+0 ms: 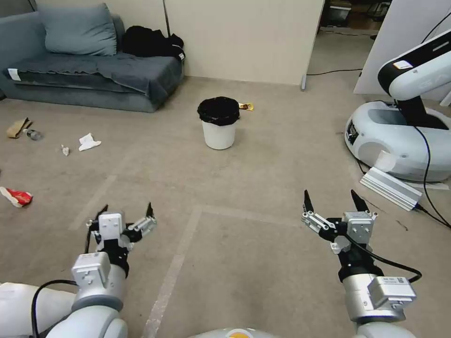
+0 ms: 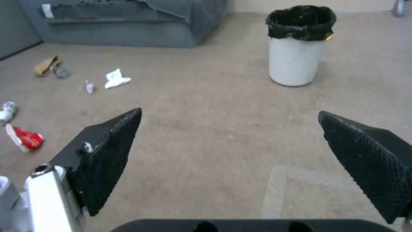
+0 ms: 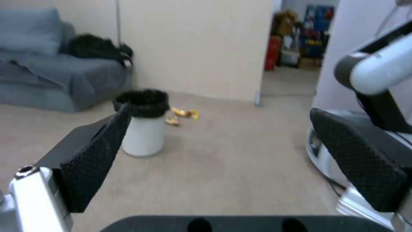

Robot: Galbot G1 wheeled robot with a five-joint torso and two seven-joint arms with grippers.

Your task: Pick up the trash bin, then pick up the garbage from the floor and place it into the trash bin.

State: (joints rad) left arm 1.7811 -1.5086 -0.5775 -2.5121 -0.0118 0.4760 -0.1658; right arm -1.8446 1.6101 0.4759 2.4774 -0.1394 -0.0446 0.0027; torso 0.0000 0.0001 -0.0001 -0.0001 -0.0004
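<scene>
1. Two grippers are held well above a beige carpeted floor (image 1: 263,188), both empty. The left gripper (image 1: 126,212) has its black fingers (image 2: 109,154) spread wide apart, and so does the right gripper (image 1: 330,200).
2. The trash bin (image 1: 219,123), a small white bucket lined with a black bag folded over its rim, stands upright on the floor well ahead of both grippers, roughly centred between them.
3. A yellow wrapper (image 1: 246,106) lies on the floor just behind the bin.
4. More garbage lies to the robot's left, well apart from the bin: a red wrapper (image 1: 17,196), crumpled white paper (image 1: 88,142), a brown paper bag (image 1: 17,127) with a small clear bottle (image 1: 33,134) beside it.
5. A grey sofa (image 1: 89,70) stands against the wall at the far left.
6. Another white robot (image 1: 404,117) stands at the right.
</scene>
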